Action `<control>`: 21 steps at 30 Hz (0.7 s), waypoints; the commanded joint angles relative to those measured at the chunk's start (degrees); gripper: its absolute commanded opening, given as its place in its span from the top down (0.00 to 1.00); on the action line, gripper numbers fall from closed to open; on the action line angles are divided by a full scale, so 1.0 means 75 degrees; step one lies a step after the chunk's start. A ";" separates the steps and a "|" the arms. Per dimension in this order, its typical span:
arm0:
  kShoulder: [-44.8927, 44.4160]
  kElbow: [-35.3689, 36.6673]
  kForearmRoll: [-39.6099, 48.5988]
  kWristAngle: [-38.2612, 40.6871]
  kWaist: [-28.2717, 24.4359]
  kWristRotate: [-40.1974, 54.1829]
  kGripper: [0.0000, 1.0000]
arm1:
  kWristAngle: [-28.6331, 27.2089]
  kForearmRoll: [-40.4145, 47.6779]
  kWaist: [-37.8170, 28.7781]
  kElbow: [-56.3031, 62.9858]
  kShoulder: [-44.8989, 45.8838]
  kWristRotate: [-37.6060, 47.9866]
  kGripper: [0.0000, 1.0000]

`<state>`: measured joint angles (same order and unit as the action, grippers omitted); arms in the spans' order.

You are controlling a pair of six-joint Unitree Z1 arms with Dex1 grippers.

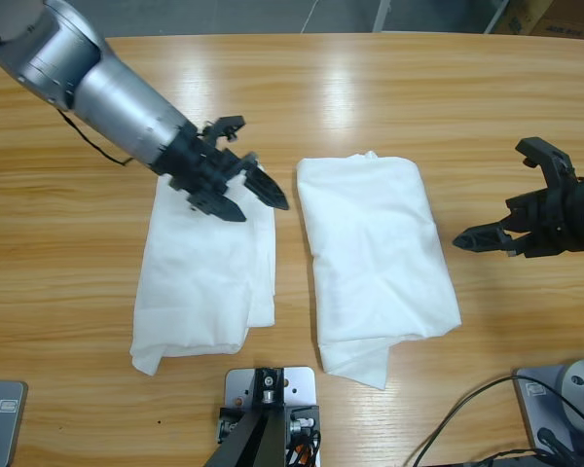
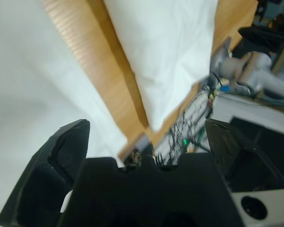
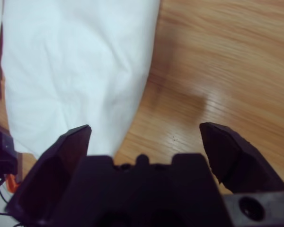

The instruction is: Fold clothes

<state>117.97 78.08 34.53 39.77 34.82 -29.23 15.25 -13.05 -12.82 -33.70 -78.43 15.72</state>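
Counter (image 1: 389, 107): a long wooden top with two piles of white clothes lying side by side near the middle, closer to the front edge.
Left cloth (image 1: 206, 272): a white garment folded into a long pile. It looks a bit messy, with a loose corner sticking out toward the front edge.
Right cloth (image 1: 375, 255): a white garment folded into a neater block, apart from the left cloth with a strip of bare wood between them. One corner droops at the front.
Left pincer (image 1: 241, 187): it hangs over the far end of the left cloth. Its jaws are spread wide and hold nothing.
Right pincer (image 1: 501, 233): it sits over bare wood toward the right edge, near the right cloth but not touching it. Its jaws are wide apart too, with nothing in them.
Step now: I think the folds are mostly made and the left pile needs tidying.
How to do it well: come down softly on the edge of the left cloth, pinch only the top layers, and pull slow and flat so the pile does not bunch up.
Boxes or bins: a cardboard box on the floor beyond the far right corner of the table; neither cloth is inside it.
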 commanded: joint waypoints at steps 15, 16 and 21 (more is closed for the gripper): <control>0.0871 -0.3345 -0.6983 -0.0592 0.1235 -0.4018 0.07 | -0.0029 0.0247 0.0104 0.0307 -0.0207 -0.0069 0.11; 0.0888 -0.3335 -0.6979 -0.0653 0.1285 -0.4020 0.07 | -0.0041 0.0256 0.0104 0.0309 -0.0207 -0.0069 0.11; 0.0857 -0.2911 -0.6482 -0.1140 0.1385 -0.3996 0.10 | -0.0060 0.0341 0.0104 0.0356 -0.0217 -0.0069 0.11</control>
<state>121.18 54.45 -16.92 34.23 43.90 -58.65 15.24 -11.67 -12.79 -33.35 -78.56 15.67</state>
